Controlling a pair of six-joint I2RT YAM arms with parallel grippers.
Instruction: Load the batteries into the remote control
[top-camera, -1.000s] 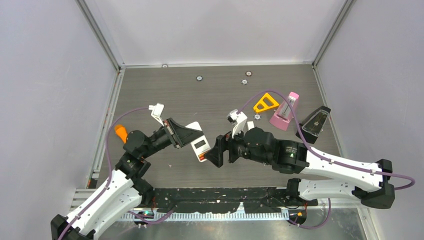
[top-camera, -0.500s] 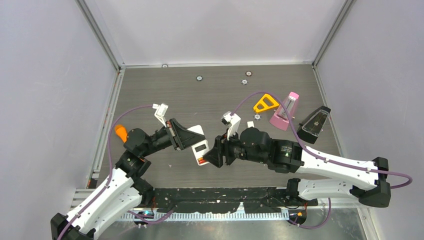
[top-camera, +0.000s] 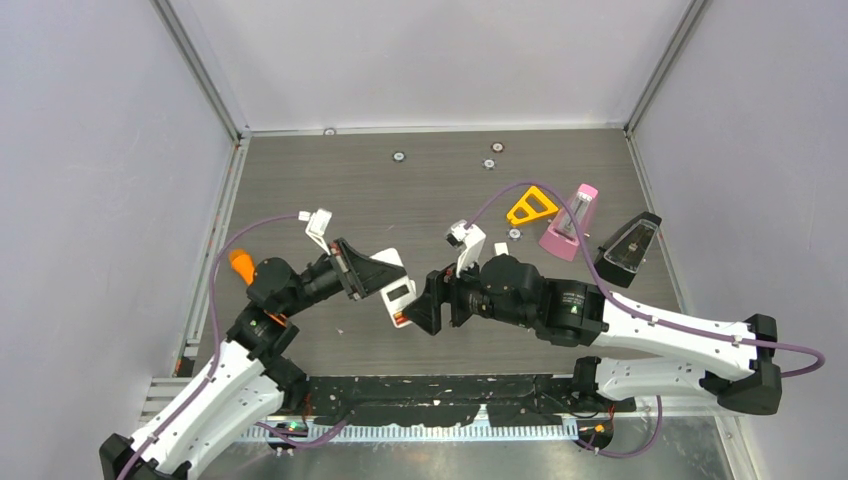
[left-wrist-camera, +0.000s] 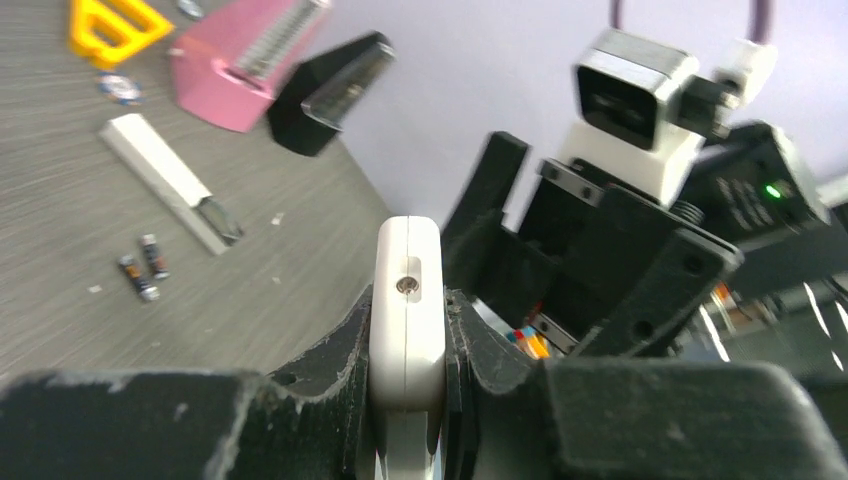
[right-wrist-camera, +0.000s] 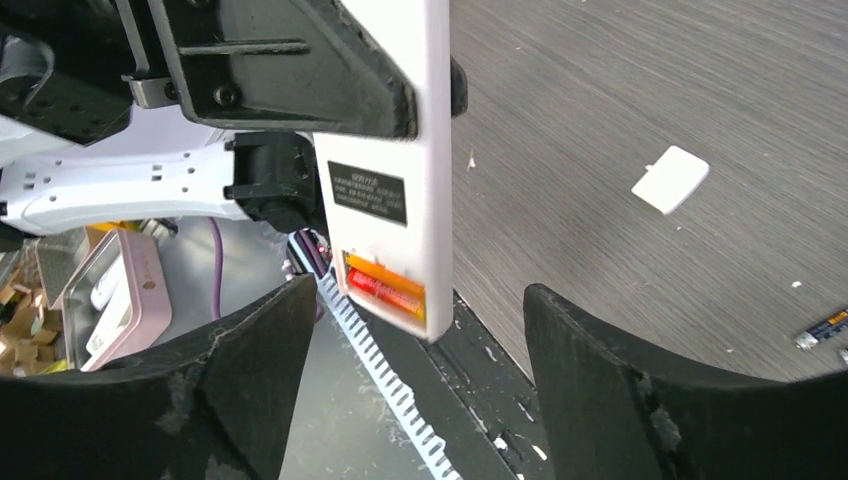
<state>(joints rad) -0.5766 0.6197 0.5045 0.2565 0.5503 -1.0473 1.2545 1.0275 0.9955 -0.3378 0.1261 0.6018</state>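
Observation:
My left gripper (top-camera: 385, 275) is shut on the white remote control (top-camera: 398, 292) and holds it up off the table, edge-on between the pads (left-wrist-camera: 405, 300). In the right wrist view the remote (right-wrist-camera: 395, 150) shows its back, with two orange-red batteries (right-wrist-camera: 385, 288) lying in the uncovered compartment at its lower end. My right gripper (right-wrist-camera: 418, 300) is open, with one jaw on each side of that end and neither touching it. Two dark batteries (left-wrist-camera: 145, 268) lie loose on the table.
A small white flat piece (right-wrist-camera: 670, 179) lies on the table behind the right arm (top-camera: 500, 248). A yellow triangle (top-camera: 531, 206), a pink block (top-camera: 570, 228) and a black block (top-camera: 630, 247) sit at the right. An orange cone-ended stick (top-camera: 241, 263) lies at the left edge.
The right arm has slid a little to the left, closer to the remote's lower end. The left gripper has kept hold of the remote and barely shifted.

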